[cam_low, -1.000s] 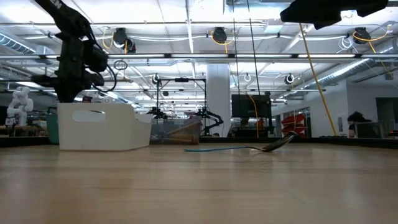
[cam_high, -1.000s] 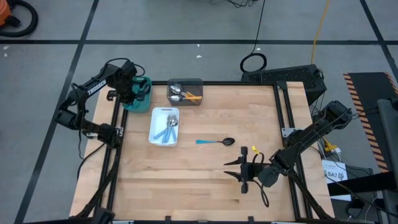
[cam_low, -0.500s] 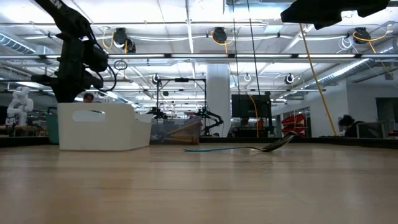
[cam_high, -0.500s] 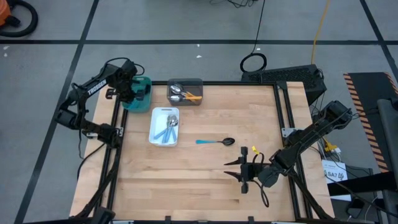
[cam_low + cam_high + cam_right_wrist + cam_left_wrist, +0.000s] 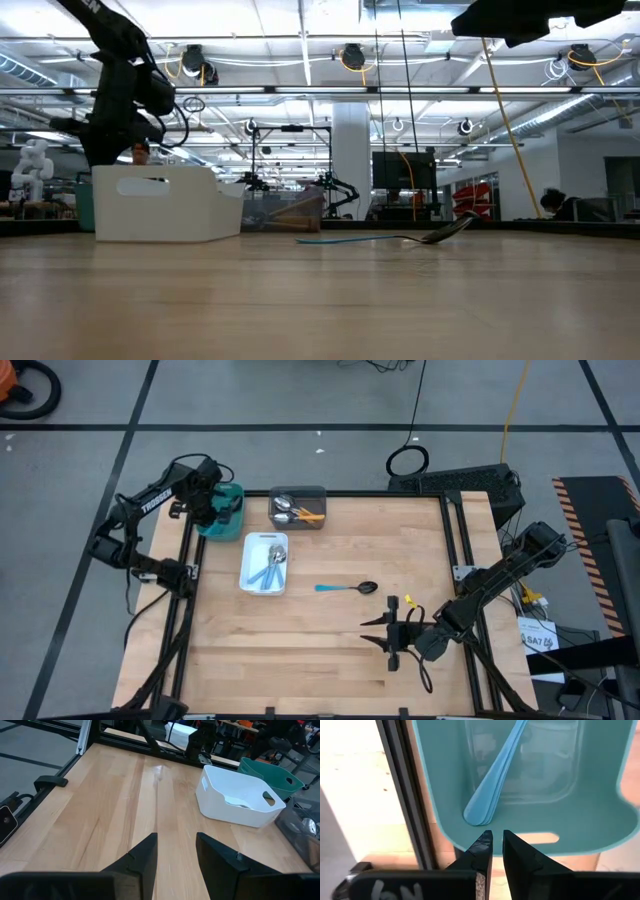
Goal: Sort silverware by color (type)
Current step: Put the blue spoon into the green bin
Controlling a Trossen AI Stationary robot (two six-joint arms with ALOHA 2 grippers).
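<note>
Fingers: left gripper (image 5: 493,842) narrow gap over teal tray (image 5: 600,827); right gripper (image 5: 176,851) parted, empty, above wood table (image 5: 115,810).

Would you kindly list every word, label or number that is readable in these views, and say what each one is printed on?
"TROSSEN": white lettering on the left arm, high view; small, only just readable.
"SA7": on a white label beside the table's right edge, high view; its other marks are too small to read.
White characters on the left wrist mount: cut off, unreadable.
The trays, the spoons and the table carry no text.
</note>
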